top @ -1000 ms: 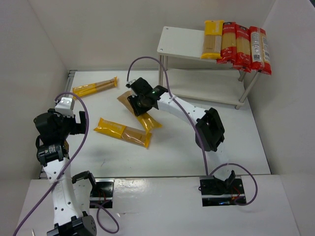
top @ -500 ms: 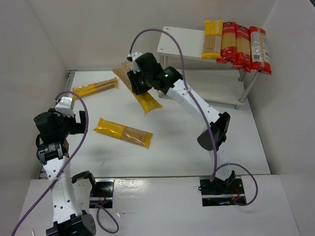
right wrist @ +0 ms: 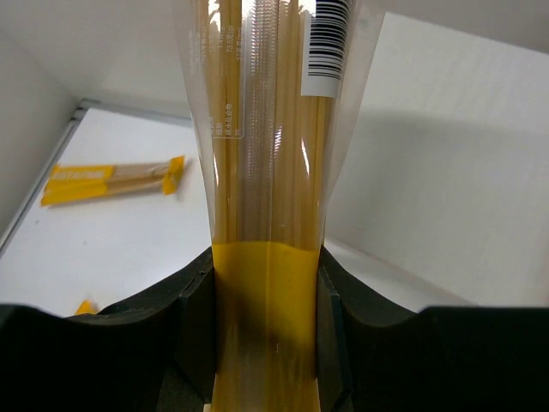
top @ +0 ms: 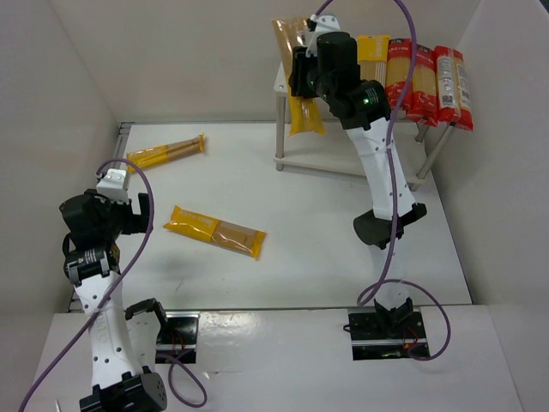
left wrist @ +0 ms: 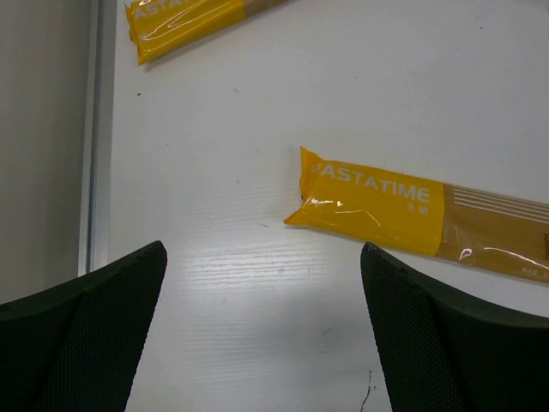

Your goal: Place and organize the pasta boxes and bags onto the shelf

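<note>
Top view: R gripper [top: 309,73] covers the middle of the held yellow pack [top: 306,116]. Arm and pack together hide most of the left end of the shelf [top: 360,159] top board, plus part of the yellow pack on the shelf [top: 374,47]. Of the three red packs [top: 426,75] beside it, the nearest is partly covered. R wrist view cuts the held pack off at top and bottom. L wrist view cuts the near desk pack [left wrist: 403,215] off at the right edge and shows only a corner of the far desk pack [left wrist: 184,21].

Vs 1 s ago: R gripper was down at mid-desk [top: 343,257] on that pack. It's now up at the shelf's left end, and the pack hangs nearly upright in front of the top board's left front corner, clear end up, yellow end down. The two desk packs, the four shelf packs and the L arm are unchanged.

Fingers: R pads [right wrist: 193,318] are drawn in narrow and clamp the pack's yellow part from both sides. L gripper [left wrist: 262,249] is spread wide over the desk's left side, nothing between the fingers, touching nothing; the near desk pack lies just beyond the tips.
</note>
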### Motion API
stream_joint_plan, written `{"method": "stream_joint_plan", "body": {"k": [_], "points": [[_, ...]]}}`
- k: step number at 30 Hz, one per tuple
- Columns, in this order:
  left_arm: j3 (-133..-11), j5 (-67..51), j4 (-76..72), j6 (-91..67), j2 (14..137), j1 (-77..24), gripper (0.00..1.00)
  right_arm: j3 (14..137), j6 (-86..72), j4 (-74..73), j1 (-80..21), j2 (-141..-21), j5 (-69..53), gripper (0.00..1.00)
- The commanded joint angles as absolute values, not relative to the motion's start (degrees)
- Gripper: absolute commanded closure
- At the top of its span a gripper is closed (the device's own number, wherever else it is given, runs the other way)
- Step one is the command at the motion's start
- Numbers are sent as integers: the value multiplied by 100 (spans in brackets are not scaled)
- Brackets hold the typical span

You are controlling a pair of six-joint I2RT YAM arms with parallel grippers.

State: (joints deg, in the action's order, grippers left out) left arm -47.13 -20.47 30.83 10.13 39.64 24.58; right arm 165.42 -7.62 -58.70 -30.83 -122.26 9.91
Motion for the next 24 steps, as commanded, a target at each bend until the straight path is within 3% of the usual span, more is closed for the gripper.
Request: {"method": "stream_joint_plan", "body": {"k": [1,12,24], "points": [[-4729,-2136,2909,967,3946,2487,1,17103,-844,-5124,-2919,-12146,1326,100],[-4729,-2188,2909,967,3946,2487,1,17938,-677,-4746,-2154,-12726,1810,100],[-4729,-2241,2909,1020,3946,2487,1,17938,-423,-3868,-1723,-13376,2162,100]]}}
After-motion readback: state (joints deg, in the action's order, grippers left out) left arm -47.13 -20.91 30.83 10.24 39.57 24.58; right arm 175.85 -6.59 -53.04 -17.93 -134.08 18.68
